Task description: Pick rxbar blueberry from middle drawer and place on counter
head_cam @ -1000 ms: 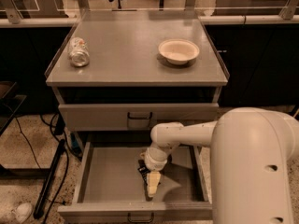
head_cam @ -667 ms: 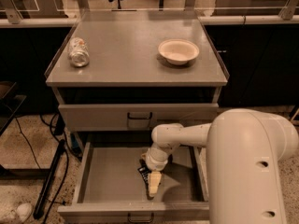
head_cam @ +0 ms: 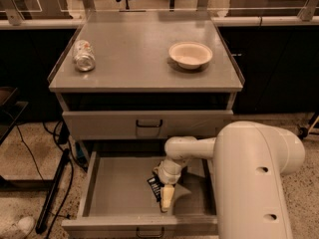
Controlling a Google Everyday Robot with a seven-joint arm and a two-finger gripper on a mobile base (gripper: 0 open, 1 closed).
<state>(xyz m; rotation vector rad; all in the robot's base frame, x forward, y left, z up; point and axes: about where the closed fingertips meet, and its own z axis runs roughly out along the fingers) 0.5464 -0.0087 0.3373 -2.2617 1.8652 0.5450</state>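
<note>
Arm shifted slightly; gripper low in open middle drawer, just beside rxbar blueberry (grip unclear).

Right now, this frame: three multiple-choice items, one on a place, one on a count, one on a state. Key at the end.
1. The gripper is:
A. in the middle drawer
B. over the bowl
C. at the can

2. Things lying on the counter:
A. one
B. two
C. three

3. The top drawer is:
A. pulled out
B. shut
C. taken off

Key:
1 A: the gripper hangs low inside the open middle drawer, right beside the rxbar.
2 B: only the can at the left and the bowl at the right are on the counter.
3 B: the top drawer's front sits flush with the cabinet, while the drawer below it stands out.
</note>
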